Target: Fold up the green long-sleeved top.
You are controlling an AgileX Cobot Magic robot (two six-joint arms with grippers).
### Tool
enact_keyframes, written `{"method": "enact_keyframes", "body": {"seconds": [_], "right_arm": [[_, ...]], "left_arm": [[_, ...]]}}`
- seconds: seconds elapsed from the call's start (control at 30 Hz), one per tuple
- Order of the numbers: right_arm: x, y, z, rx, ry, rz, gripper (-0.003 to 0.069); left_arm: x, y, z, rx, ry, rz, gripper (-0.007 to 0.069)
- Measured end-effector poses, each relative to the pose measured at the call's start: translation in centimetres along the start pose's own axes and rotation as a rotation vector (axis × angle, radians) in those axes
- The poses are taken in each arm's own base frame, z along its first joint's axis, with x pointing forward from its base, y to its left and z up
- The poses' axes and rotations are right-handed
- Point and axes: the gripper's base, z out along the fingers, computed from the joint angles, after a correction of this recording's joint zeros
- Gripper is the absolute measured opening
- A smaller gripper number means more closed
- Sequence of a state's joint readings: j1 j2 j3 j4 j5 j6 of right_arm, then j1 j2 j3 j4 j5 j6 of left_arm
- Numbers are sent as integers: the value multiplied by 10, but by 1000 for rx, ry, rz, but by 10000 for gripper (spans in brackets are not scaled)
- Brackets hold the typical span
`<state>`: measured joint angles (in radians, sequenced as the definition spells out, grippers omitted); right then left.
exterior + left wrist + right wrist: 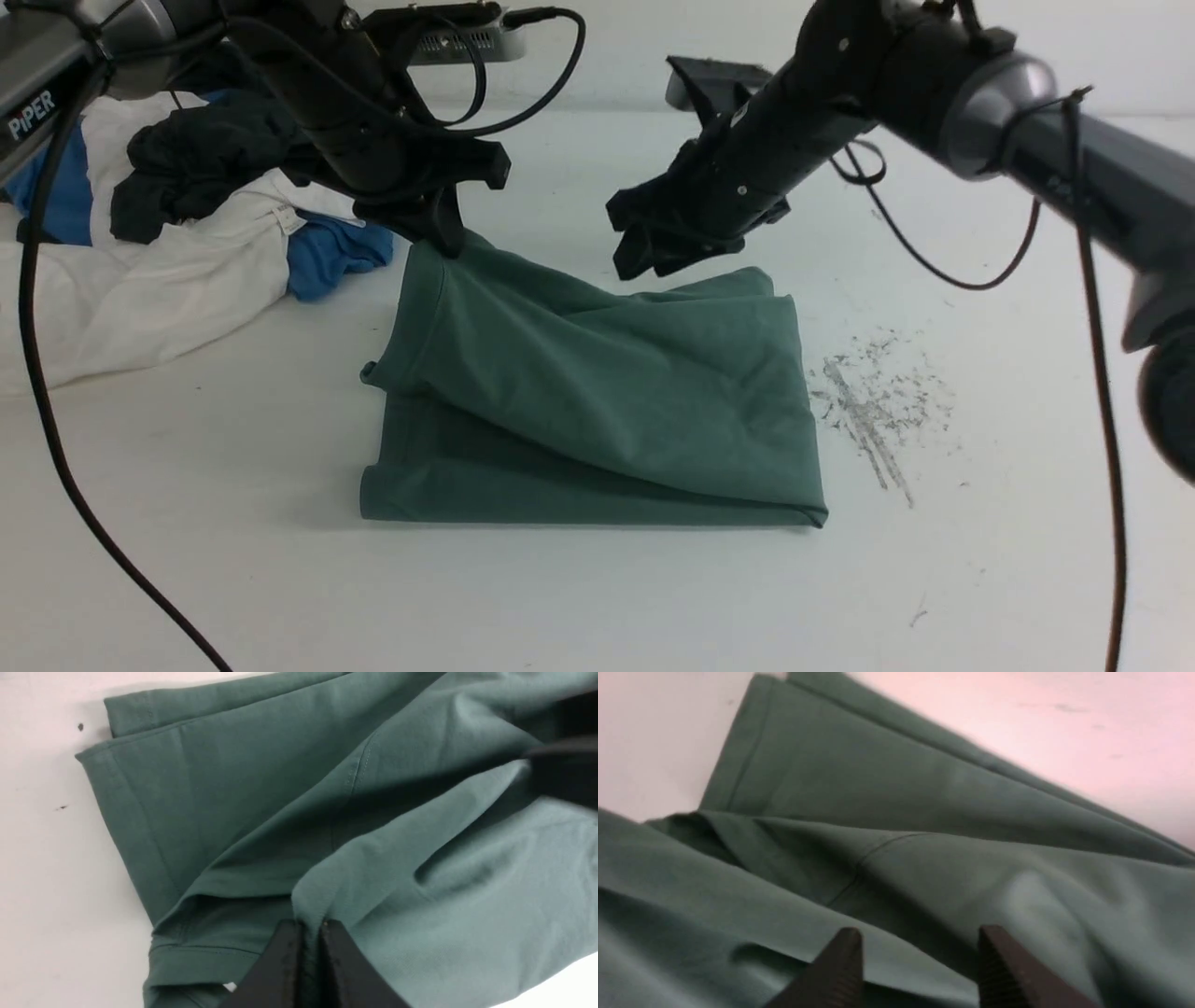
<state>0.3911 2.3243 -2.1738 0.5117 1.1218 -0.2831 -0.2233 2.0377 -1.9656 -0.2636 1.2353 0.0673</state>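
— Where is the green top (597, 392)?
— Folded in the middle of the white worktop (934, 579). The left pincer (446, 238) pinches its far corner and holds it up.
— And the right pincer (653, 257)?
— Wide apart, just over the far edge, holding nothing.

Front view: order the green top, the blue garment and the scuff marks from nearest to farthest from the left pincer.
1. Green top, held by the left pincer.
2. Blue garment, just left.
3. Scuff marks, far right.
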Motion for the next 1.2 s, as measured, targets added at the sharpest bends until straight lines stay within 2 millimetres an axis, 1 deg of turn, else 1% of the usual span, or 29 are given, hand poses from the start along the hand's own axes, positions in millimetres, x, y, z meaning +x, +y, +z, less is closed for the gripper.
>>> {"method": "enact_keyframes", "body": {"seconds": [0.03,0.1,0.17,0.23,0.4,0.5,0.67,0.83,0.9,0.93,1.0,1.03,1.07,1.1,1.13,1.17,1.2], "right_arm": [[0,0,2,-5,4,-4,345],[0,-1,9,-36,5,-53,395],[0,-1,12,-45,4,-108,429],[0,-2,14,-45,3,-151,444],[3,-1,13,-64,37,-231,449],[6,1,13,-87,69,-312,451],[4,2,16,-62,43,-369,451],[5,-2,39,-2,11,-488,451],[6,-3,44,4,14,-496,449],[7,-3,47,5,17,-501,441],[7,-1,50,2,15,-514,370],[7,-1,49,1,14,-516,351],[5,0,47,1,3,-527,252],[3,1,46,2,-3,-531,192],[0,2,43,5,-16,-538,105],[-2,3,42,4,-23,-541,57],[-3,4,40,7,-32,-545,38]], "left_arm": [[0,0,0,0,0,0,16],[0,0,0,0,0,0,16],[0,0,-1,0,-2,1,16],[0,0,-1,0,-2,1,16],[0,0,-1,0,-2,4,16],[0,0,-1,0,-2,5,16],[0,0,-1,0,-2,5,16],[0,0,-1,0,-2,5,16],[0,0,-1,1,-2,4,16],[0,0,-1,1,-2,4,16],[0,0,-1,1,-2,4,16],[0,0,-1,1,-2,4,16],[0,0,-1,0,-2,5,16],[0,0,-1,-2,-2,5,16],[0,0,-1,-8,-1,7,16],[0,1,-1,-13,-1,9,16],[0,1,-1,-17,-1,10,16]]}}
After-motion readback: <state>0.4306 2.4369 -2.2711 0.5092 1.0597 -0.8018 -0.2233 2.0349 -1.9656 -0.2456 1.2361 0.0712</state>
